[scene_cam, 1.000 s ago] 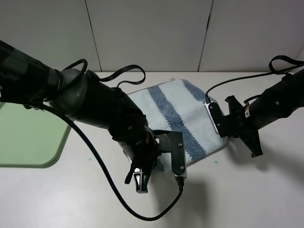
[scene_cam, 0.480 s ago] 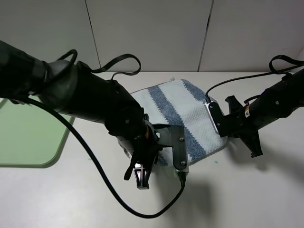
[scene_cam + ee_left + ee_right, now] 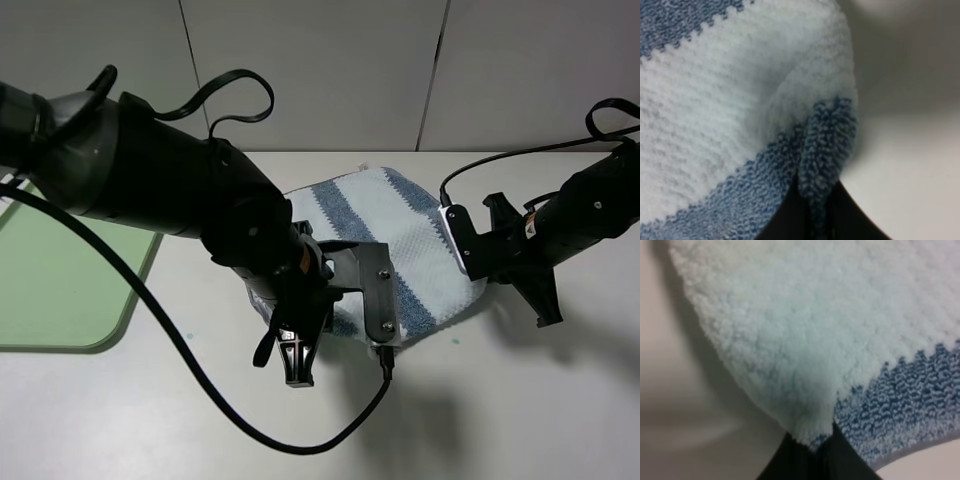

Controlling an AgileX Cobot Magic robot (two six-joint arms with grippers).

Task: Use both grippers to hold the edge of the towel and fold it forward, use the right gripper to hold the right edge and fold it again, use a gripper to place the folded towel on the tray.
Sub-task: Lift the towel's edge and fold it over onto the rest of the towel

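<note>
The striped slate-blue and whitish towel [image 3: 372, 222] lies in the middle of the white table, with its near edge raised off the surface. My left gripper [image 3: 318, 326] is shut on the towel's near left corner. In the left wrist view the cloth [image 3: 715, 100] bunches into a blue fold pinched between the dark fingers [image 3: 785, 222]. My right gripper [image 3: 478, 276] is shut on the near right corner. In the right wrist view the cloth [image 3: 815, 315] is pinched between the fingers [image 3: 785, 462], and the grey hem [image 3: 920, 449] shows beside them. The light-green tray [image 3: 70, 290] lies at the far left.
A thick black cable [image 3: 230, 420] loops from the left arm over the table in front of the towel. The left arm's bulk covers the towel's left part. A panelled white wall [image 3: 320, 70] stands behind the table.
Both grippers have risen a little with the towel's near corners, so the near edge is lifted and curled. The left arm has moved upward; the right gripper has shifted slightly right.
</note>
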